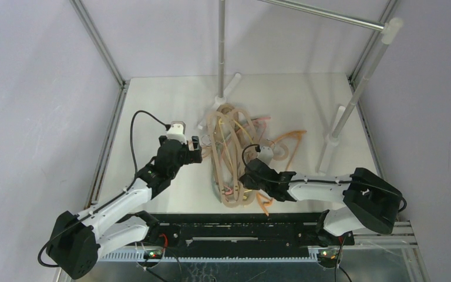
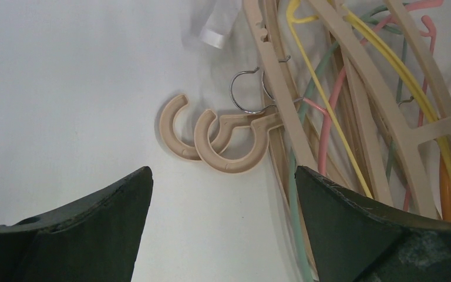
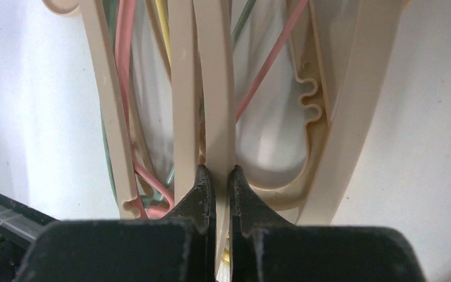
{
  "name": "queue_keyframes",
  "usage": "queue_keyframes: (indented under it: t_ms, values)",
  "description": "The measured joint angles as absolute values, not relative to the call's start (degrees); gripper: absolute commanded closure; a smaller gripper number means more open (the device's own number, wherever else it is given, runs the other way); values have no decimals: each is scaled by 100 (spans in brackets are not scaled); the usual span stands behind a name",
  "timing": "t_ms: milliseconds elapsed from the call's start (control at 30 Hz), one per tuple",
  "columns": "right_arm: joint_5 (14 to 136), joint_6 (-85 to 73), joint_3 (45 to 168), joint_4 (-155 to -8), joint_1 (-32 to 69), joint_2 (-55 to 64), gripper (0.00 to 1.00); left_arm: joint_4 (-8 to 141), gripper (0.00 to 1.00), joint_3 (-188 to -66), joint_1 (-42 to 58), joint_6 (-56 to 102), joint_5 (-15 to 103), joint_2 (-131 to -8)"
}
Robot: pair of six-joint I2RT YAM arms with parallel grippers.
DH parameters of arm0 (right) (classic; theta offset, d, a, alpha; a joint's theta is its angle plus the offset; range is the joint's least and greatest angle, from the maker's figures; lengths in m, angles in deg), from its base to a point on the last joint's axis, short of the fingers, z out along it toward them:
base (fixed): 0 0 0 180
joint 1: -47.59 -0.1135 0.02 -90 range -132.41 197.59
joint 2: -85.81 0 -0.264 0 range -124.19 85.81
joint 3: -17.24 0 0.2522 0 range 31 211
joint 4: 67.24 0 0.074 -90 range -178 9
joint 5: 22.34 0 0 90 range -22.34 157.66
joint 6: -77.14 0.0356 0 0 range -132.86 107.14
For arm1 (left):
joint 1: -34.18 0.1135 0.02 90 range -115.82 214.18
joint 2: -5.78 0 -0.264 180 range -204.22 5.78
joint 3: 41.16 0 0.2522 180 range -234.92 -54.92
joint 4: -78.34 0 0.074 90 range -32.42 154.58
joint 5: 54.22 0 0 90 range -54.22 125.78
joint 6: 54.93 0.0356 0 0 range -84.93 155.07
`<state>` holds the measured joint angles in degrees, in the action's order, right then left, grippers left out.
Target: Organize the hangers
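Hangers [image 1: 235, 155] lie tangled in a heap mid-table [image 1: 152, 106]. Right pincer [image 3: 222, 176] is clamped on one beige hanger [image 3: 218, 88] at the heap's near end. Left pincer [image 2: 223, 173] is spread wide, holding nothing, at the heap's left edge.

Top external: high, near edge, facing down on desk [image 1: 293, 100].
Left wrist: near, over hangers [image 2: 279, 82].
Right wrist: closest, same hangers.

The thick beige plastic hanger [image 3: 217, 88] in the right gripper [image 3: 217, 174] ran past the top edge, hook unseen; a thin orange plastic hanger [image 2: 445, 188] was cropped at right.
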<state>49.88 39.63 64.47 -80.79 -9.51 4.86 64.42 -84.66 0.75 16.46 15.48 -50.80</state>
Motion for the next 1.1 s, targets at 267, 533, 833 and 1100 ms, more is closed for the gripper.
queue_keyframes:
  t_ms: [267,533,833,1100]
  values:
    - [3937,3922,6487,-9155,-1434,1437,100,6439,5,-8466,75,1646,1548,-5080]
    - [2721,3463,7905,-11032,-1906,1966,100,6413,5,-8466,64,1643,1548,-5071]
    - [1515,2365,8780,-11701,-1664,2346,100,6369,4,-8466,33,1641,1548,-4837]
    - [1535,1439,8747,-11168,-1249,2506,100,6332,5,-8466,16,1643,1548,-4592]
